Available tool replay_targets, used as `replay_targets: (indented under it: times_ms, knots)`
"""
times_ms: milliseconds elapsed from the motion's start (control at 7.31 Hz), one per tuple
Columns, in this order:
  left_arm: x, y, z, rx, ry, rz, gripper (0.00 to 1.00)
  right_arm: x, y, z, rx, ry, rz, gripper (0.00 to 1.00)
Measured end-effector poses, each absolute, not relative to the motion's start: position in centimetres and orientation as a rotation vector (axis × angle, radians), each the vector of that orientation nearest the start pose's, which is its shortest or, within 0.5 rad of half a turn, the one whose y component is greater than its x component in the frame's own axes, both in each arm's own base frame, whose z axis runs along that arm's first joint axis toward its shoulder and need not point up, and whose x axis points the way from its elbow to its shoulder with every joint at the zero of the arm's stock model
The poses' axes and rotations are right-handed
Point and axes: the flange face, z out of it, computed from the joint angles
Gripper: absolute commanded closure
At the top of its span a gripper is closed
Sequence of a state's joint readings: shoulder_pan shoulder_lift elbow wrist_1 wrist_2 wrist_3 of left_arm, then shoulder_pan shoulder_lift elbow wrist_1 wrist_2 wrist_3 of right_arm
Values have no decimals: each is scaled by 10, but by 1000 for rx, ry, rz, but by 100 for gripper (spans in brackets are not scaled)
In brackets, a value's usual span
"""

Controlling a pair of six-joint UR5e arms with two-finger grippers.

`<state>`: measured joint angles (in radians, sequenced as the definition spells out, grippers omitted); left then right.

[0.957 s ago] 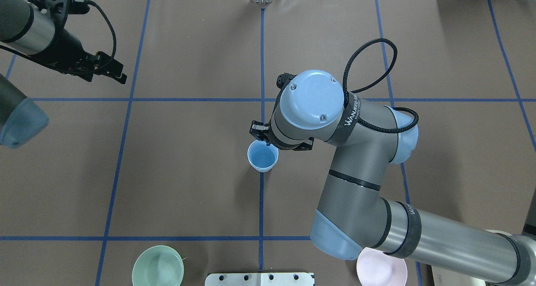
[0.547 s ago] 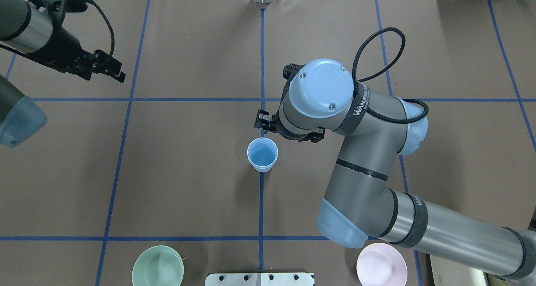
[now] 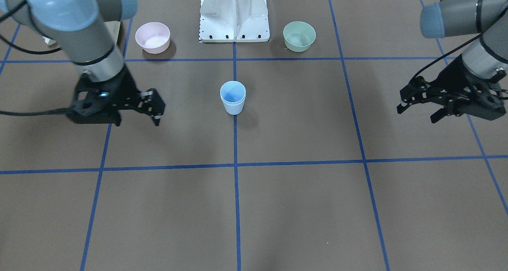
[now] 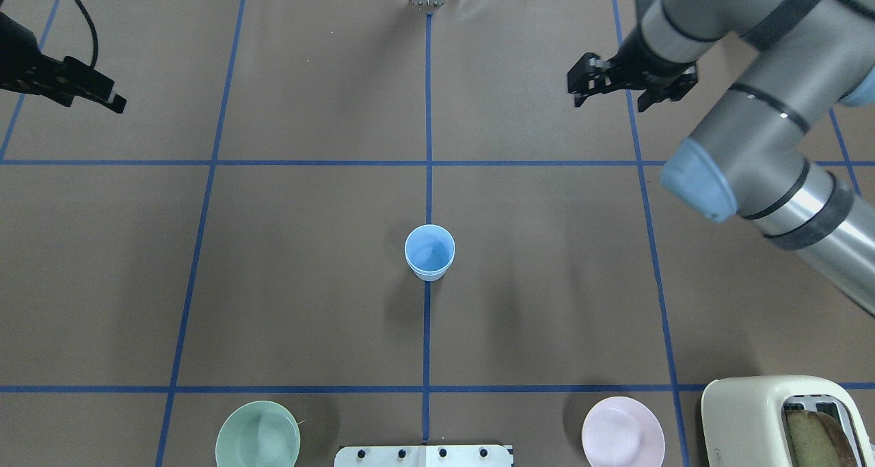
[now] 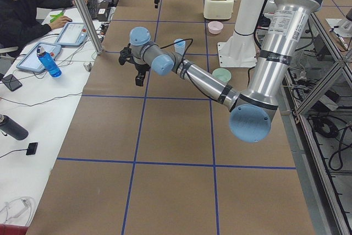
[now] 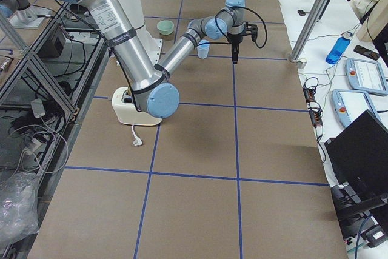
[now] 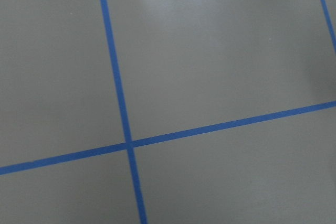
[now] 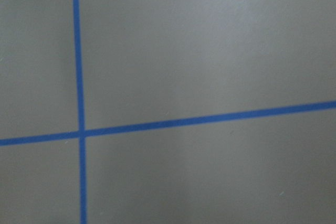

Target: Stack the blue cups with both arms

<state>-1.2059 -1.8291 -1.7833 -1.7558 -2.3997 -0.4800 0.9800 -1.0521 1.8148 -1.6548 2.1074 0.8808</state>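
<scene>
The two blue cups (image 4: 429,251) stand upright at the table's centre, one nested inside the other, on a blue tape line; they also show in the front-facing view (image 3: 233,97). My right gripper (image 4: 610,101) is open and empty, far back and to the right of the cups; in the front-facing view (image 3: 137,119) it hangs above the table. My left gripper (image 3: 417,114) is open and empty, far off at the table's left side, partly cut off in the overhead view (image 4: 102,96). Both wrist views show only brown mat and blue tape.
A mint-green bowl (image 4: 258,434) and a pink bowl (image 4: 623,431) sit near the robot's white base pedestal (image 3: 234,13). A cream toaster (image 4: 786,419) with bread stands at the near right corner. Operators' desks lie beyond the far edge.
My right gripper has left the cup's rim and swung back and to the far right. My left gripper has drawn further left. The nested cups have stayed in place.
</scene>
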Motion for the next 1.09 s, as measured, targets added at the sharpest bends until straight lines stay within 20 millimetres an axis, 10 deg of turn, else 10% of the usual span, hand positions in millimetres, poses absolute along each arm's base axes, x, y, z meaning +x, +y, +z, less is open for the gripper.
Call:
replay_targets:
  times_ms: [547,1094]
  knots:
    - [41,-588,490,252,981,205,2,-103,-609,414,132,-761,-3,0]
    - [-42,-592,565,276,957,190,2,-33,-604,498,84,-776,15,0]
